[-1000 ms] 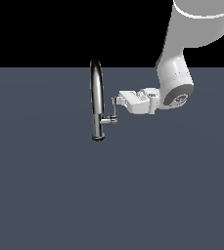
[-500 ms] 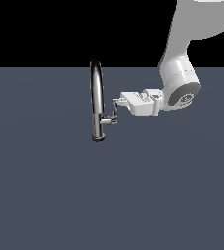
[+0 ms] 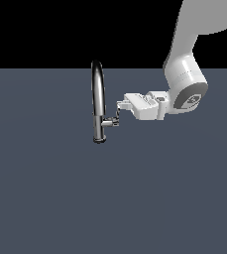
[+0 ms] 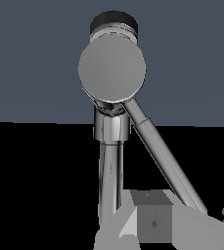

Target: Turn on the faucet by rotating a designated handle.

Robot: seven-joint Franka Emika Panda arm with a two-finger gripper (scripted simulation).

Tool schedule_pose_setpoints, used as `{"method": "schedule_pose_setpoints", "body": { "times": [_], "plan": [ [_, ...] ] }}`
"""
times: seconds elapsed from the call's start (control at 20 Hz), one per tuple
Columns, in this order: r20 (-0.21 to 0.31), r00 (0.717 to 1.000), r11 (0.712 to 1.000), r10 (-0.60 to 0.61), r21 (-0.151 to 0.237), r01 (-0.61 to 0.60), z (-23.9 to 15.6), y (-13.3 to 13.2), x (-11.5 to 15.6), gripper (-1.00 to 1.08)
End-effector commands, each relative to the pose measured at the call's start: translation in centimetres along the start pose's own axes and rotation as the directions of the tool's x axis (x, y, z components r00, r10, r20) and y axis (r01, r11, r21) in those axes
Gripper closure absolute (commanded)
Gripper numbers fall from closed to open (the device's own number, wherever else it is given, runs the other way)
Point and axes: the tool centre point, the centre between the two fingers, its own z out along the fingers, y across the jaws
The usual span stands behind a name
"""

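The chrome faucet [image 3: 99, 94] stands upright with its arched spout on top; its side stub [image 3: 109, 122] points to the exterior view's right. The thin handle [image 3: 117, 115] rises slanted from the stub toward my gripper [image 3: 121, 105], which reaches in horizontally from the exterior view's right. In the wrist view the stub's round end cap [image 4: 112, 71] faces the camera and the handle rod [image 4: 157, 149] slants down to the right of my two fingers [image 4: 152, 222]. The gripper [image 4: 194, 217] is closed, with the fingers together on one side of the rod's tip.
The faucet stands on a flat dark grey-blue surface [image 3: 60, 198] under a black background. My white arm [image 3: 187, 84] comes down from the upper part of the exterior view's right.
My gripper has moved slightly down and toward the exterior view's right, staying at the handle's tip. The handle's tip has followed it a little.
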Motion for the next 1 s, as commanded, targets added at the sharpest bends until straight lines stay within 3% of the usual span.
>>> {"method": "schedule_pose_setpoints", "body": {
  "times": [0.0, 0.55, 0.65, 0.95],
  "plan": [
    [0.005, 1.0, 1.0, 0.009, -0.005, -0.009, 0.2, 1.0, 0.8, 1.08],
    [0.01, 1.0, 1.0, 0.01, -0.013, -0.01, 0.5, 4.9, 3.4, 1.08],
    [-0.002, 1.0, 1.0, -0.01, 0.0, 0.01, -0.2, 4.0, 2.4, 1.08],
    [0.004, 1.0, 1.0, 0.0, -0.007, 0.0, 0.2, 4.9, 6.3, 1.08]
  ]
}}
